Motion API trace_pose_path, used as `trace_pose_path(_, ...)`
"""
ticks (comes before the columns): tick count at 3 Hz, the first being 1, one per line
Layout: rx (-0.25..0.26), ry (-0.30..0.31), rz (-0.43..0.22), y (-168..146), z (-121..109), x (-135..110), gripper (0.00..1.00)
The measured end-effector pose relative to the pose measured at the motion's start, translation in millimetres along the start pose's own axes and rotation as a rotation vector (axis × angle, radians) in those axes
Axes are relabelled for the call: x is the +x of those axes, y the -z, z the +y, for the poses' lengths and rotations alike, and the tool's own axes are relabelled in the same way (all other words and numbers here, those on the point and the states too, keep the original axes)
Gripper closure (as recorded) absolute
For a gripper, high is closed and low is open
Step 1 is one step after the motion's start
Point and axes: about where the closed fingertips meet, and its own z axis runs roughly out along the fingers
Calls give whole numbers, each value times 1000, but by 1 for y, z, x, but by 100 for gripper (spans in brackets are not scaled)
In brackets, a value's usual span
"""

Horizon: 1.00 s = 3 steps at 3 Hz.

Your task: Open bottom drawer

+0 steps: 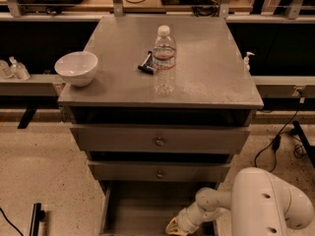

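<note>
The grey cabinet (162,97) has three drawers. The top drawer front (123,139) and the middle drawer front (197,172) each carry a small round knob and sit pushed in. The bottom drawer (140,205) stands pulled out toward me, and I look down into its empty grey inside. Its front and knob are cut off by the lower edge of the view. My gripper (175,226) is low over the near end of the bottom drawer, at the end of my white arm (266,203), which reaches in from the lower right.
On the cabinet top stand a white bowl (77,68) at the left edge, a clear water bottle (164,59) in the middle and a small dark tool (145,64) beside it. Cables (280,144) lie on the speckled floor at the right. A black bar (35,219) lies at the lower left.
</note>
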Motion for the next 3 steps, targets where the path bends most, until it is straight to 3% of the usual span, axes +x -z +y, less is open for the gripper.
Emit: trace_pose_path(3, 0, 0, 0, 0, 0, 0, 100)
